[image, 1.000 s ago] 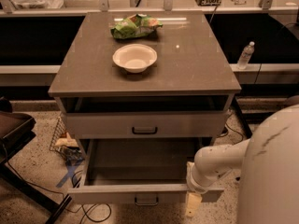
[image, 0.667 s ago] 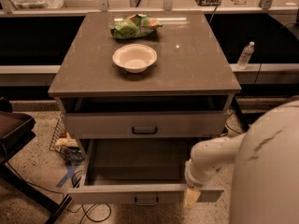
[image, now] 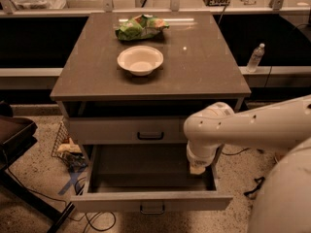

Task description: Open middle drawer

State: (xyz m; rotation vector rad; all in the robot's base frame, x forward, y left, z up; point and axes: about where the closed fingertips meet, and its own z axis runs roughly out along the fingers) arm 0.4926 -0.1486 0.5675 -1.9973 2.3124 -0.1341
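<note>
The middle drawer, pale grey with a small dark bar handle, stands pulled far out, and its inside looks empty. Above it, the top drawer with its own dark handle is nearly shut, with a dark gap under the tabletop. The lowest drawer is hidden below the open one. My gripper hangs on the white arm over the right rear part of the open drawer, pointing down, apart from the drawer front.
A white bowl and a green chip bag lie on the cabinet top. A water bottle stands at the right. A wire basket with clutter, cables and a dark chair are at the left on the floor.
My gripper has risen from the right end of the open drawer's front and moved back over the drawer's inside. The drawer stays pulled out.
</note>
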